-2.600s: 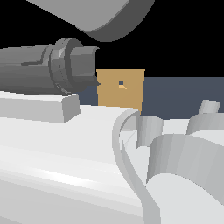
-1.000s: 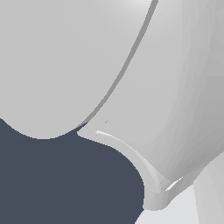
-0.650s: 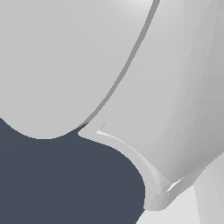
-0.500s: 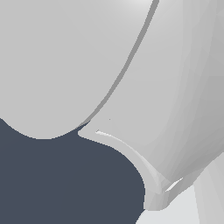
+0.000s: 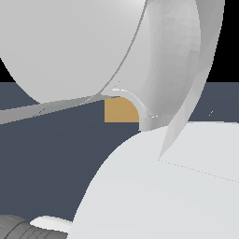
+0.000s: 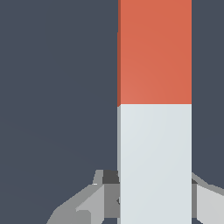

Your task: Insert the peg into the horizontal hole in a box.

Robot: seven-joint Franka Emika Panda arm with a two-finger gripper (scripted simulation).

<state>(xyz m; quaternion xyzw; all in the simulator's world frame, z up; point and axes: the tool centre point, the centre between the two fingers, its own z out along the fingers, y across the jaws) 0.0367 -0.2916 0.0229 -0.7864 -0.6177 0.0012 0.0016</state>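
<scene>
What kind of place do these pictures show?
Most likely a simulated test scene, not a real room: the dark floor is flat and featureless, and the peg, the tan box and the grey gripper look plainly rendered, without texture.

Peg (image 6: 155, 109) orange-red over one half and pale grey-white over the other, plain tan box (image 5: 119, 111) patch at centre of the exterior view, pale grey robot arm (image 5: 84, 46) filling upper frame, grey gripper (image 6: 153, 199), dark slate-blue ground (image 6: 57, 87)
</scene>
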